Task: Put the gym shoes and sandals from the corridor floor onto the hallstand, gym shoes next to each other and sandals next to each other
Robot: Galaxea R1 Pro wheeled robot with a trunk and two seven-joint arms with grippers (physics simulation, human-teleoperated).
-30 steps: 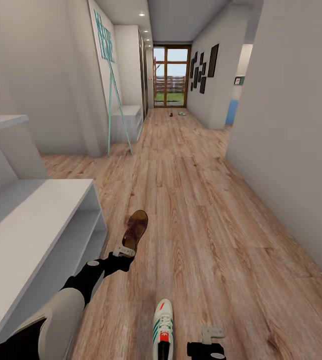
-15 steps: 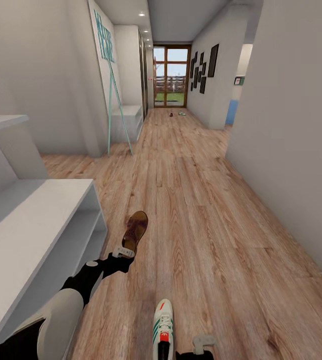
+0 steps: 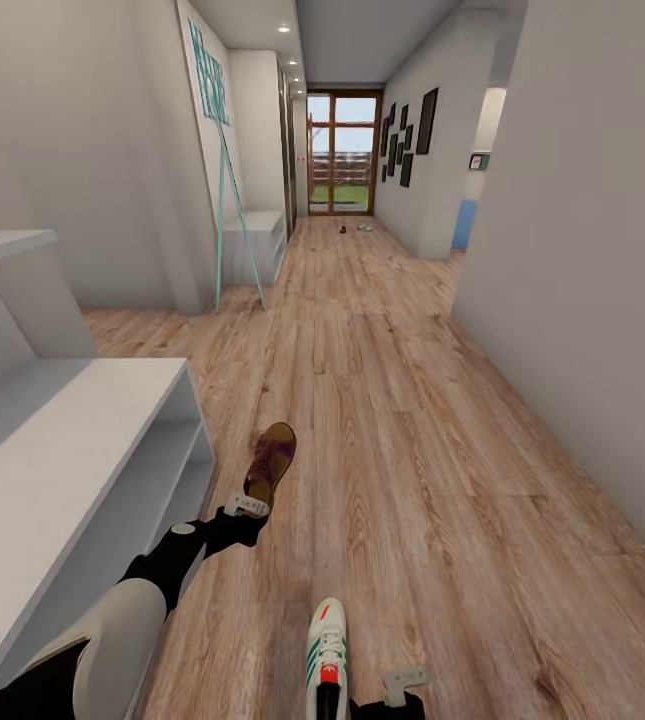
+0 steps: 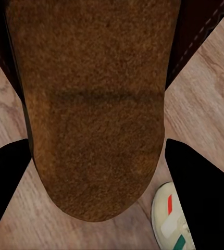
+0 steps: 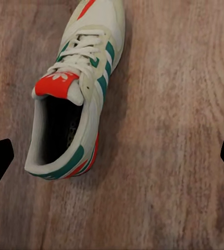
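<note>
My left gripper (image 3: 248, 503) is shut on the heel end of a dark brown sandal (image 3: 271, 458), held above the corridor floor (image 3: 412, 470) beside the hallstand (image 3: 72, 470). In the left wrist view the sandal's fuzzy insole (image 4: 94, 114) spans the gap between the black fingers (image 4: 5, 192). A white gym shoe (image 3: 326, 655) with green stripes and a red tongue lies on the floor near me. My right gripper (image 3: 403, 684) hovers just right of it. In the right wrist view that gym shoe (image 5: 73, 99) lies on its own, and the gripper (image 5: 114, 156) stands open, fingertips far apart.
The hallstand's floating wall shelf (image 3: 2, 243) juts out at the left. Farther down stand a slim teal rack (image 3: 254, 238) and a glass door (image 3: 343, 152). Two small things, one brown (image 3: 342, 229) and one pale (image 3: 364, 227), lie far off on the floor. A white wall (image 3: 582, 300) bounds the right.
My right gripper has sunk lower and slightly left, beside the gym shoe. The left arm and the sandal have stayed put.
</note>
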